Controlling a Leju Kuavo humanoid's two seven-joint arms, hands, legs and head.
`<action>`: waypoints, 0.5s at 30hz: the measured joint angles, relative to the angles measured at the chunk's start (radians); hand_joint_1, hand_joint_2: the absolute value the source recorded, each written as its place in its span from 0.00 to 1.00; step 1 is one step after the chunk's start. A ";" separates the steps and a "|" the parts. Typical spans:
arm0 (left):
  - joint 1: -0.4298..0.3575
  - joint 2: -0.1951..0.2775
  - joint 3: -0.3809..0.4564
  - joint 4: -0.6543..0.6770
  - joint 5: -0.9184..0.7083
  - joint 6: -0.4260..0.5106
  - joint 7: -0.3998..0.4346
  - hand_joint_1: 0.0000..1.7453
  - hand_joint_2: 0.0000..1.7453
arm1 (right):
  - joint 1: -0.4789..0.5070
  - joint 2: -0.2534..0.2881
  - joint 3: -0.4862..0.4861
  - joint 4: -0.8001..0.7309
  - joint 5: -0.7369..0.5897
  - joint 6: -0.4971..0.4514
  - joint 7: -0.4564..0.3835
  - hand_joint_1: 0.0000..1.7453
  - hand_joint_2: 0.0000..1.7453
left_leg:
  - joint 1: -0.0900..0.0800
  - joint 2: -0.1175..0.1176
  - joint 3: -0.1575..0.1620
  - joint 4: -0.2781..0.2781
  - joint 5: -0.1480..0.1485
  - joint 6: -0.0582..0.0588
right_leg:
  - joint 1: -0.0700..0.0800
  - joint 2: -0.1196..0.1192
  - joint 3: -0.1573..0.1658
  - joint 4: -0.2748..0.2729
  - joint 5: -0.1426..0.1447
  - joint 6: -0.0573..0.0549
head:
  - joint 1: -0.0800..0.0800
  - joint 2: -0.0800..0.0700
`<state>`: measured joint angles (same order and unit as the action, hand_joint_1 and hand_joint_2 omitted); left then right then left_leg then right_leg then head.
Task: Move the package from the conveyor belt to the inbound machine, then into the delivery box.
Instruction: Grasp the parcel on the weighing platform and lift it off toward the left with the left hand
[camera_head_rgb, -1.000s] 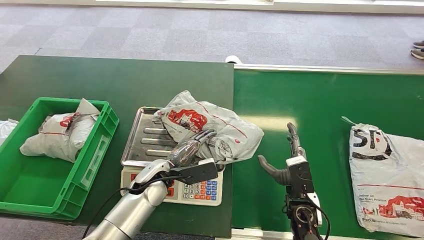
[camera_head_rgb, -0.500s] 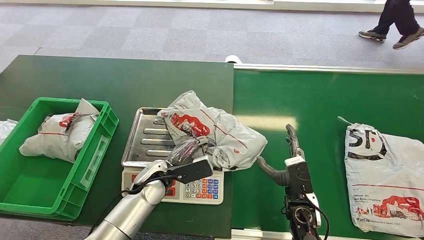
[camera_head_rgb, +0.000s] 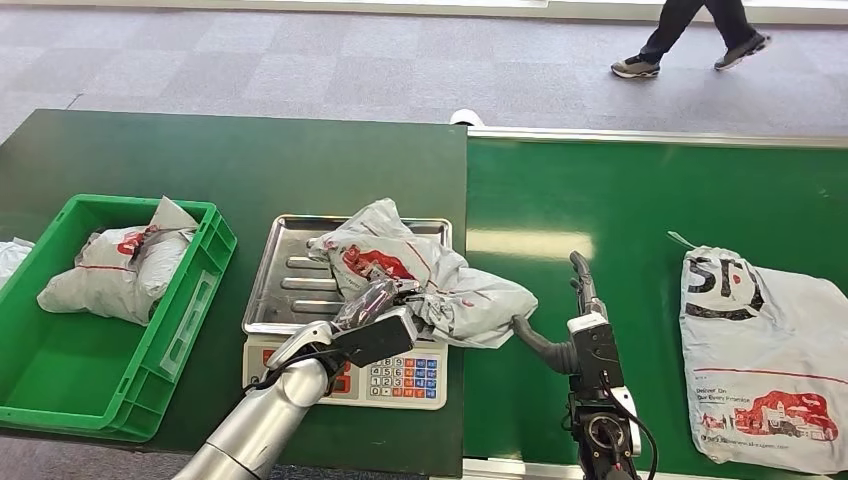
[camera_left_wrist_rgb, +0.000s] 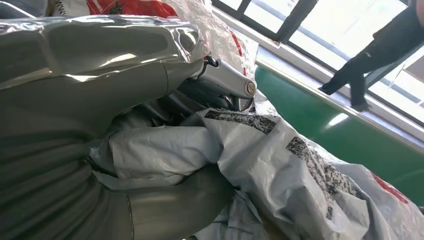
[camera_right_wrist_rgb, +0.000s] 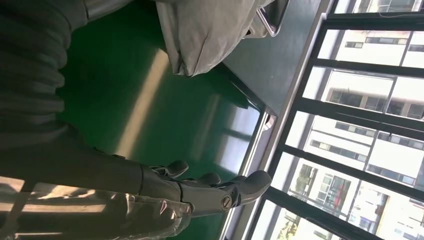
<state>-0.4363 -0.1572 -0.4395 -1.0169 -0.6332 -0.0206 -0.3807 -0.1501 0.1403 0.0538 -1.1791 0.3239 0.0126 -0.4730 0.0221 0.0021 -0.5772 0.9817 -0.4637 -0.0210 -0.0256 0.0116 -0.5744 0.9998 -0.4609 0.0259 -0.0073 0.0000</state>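
- package (camera_head_rgb: 420, 275) lay crumpled on the scale tray (camera_head_rgb: 290, 275), one end trailing onto the belt (camera_head_rgb: 620, 200).
- our left hand (camera_head_rgb: 375, 305) pinched its near edge, fingers (camera_left_wrist_rgb: 220, 82) curled into the plastic.
- our right hand (camera_head_rgb: 575, 310) stood spread just beside its trailing end.
- green box (camera_head_rgb: 60, 370) sat further left, nearest our left arm.

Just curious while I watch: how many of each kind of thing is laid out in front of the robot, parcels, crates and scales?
Parcel bags: 4, one in the crate, one on the scale, one on the belt, one at the far left edge
Green crates: 1
Scales: 1
Total: 6
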 joint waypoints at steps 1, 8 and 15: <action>0.000 0.000 0.000 -0.001 0.007 0.002 -0.007 0.98 1.00 | 0.001 0.000 0.000 0.000 0.000 0.001 0.000 0.00 1.00 | 0.000 0.000 0.000 0.000 0.000 0.000 | 0.000 0.000 0.000 0.000 0.000 0.000 | 0.000 0.000; 0.019 0.000 0.015 -0.043 0.073 0.061 -0.120 1.00 1.00 | 0.005 0.000 -0.003 0.000 0.000 0.005 0.000 0.00 1.00 | 0.000 0.000 0.000 0.000 0.000 0.000 | 0.000 0.000 0.000 0.000 0.000 0.000 | 0.000 0.000; 0.036 0.000 0.030 -0.099 0.090 0.090 -0.159 1.00 1.00 | 0.005 0.001 -0.004 0.000 0.000 0.005 0.000 0.00 1.00 | 0.000 0.000 -0.001 0.000 0.000 0.000 | 0.000 0.000 -0.001 0.000 0.000 0.000 | 0.000 0.000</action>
<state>-0.4001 -0.1568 -0.4094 -1.1162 -0.5428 0.0694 -0.5398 -0.1446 0.1411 0.0494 -1.1791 0.3239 0.0179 -0.4730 0.0221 0.0022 -0.5779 0.9817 -0.4637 -0.0210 -0.0256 0.0116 -0.5751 0.9998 -0.4609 0.0259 -0.0073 0.0000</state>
